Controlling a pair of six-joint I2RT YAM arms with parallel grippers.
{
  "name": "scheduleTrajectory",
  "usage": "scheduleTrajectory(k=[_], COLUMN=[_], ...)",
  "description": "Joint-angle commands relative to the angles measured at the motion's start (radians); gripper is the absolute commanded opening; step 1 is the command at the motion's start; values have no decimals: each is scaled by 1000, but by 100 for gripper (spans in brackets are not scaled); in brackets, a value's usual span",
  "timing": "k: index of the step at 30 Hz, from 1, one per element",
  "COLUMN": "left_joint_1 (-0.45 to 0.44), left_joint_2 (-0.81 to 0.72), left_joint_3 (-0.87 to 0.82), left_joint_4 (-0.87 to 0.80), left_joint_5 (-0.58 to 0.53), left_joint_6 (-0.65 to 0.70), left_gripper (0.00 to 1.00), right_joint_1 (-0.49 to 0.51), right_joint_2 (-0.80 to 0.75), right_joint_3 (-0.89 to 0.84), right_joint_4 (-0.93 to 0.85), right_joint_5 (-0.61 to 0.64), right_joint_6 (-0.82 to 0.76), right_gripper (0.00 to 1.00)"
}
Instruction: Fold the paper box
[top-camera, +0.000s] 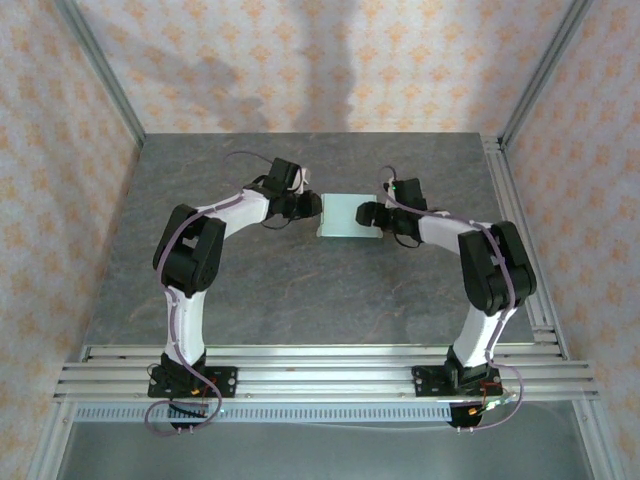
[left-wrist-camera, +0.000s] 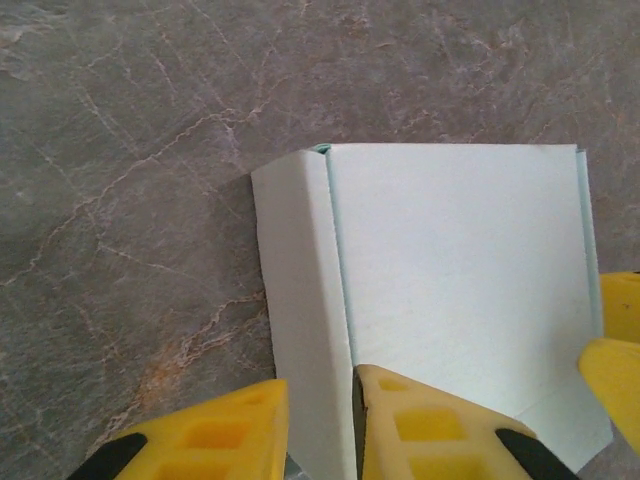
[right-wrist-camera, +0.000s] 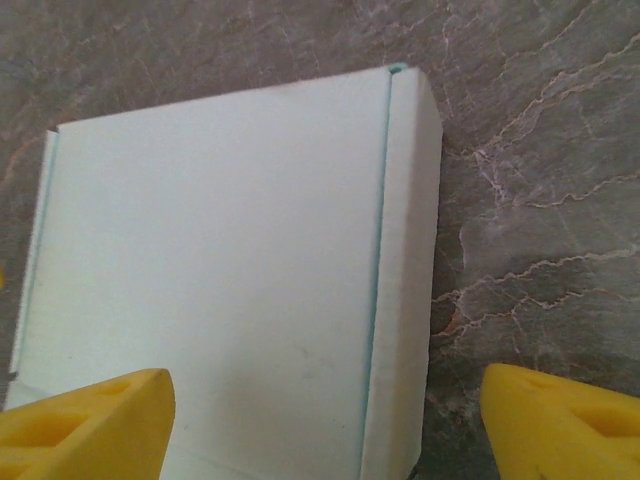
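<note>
**Condition.** The pale mint-blue thin-card paper box lies on the grey marble-patterned table, near its middle and somewhat toward the far edge, between the two arms. The left gripper has its yellow jaws narrow, one on each side of the box's slanted left side wall, but is not yet closed on it. The right gripper has its jaws wide apart, straddling the right side wall and gripping nothing.

**Probable faults.**
- Box drags or pivots. Cause: neither gripper holds it yet, so a pull on the left wall would likely move the whole box instead of bending the wall.
- Wall creases off its score line or tears at a corner. Cause: too firm a pinch on thin card.
- Top panel buckles. Cause: the right jaws, when closing, push the box against the left grip.
- Left wall springs outward. Cause: release while it leans.
</note>
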Motion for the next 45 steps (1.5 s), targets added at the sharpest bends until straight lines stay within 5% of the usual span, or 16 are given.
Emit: scheduleTrajectory(k=[1,9,25,31,45], left_joint_1=[6,9,67,81,80], left_joint_2=[31,67,48,61,82], left_joint_3=[28,48,-49,-53,-32], left_joint_4=[18,9,100,104,82], left_joint_5=[43,81,187,218,244], left_joint_6=[-12,-9,-32,-25,-5], left_gripper=[23,31,8,7,8], right_joint_1=[-7,-11,-30,-37,-44], right_joint_2=[-49,-67,-100,-100,51], right_joint_3=[-23,-30,-56,-78,-64], right_joint_4=[14,0,47,124,484], right_joint_5=[16,23,22,-28,-301], right_joint_6=[11,9,118,194,494], right_gripper=[80,81,81,88,84])
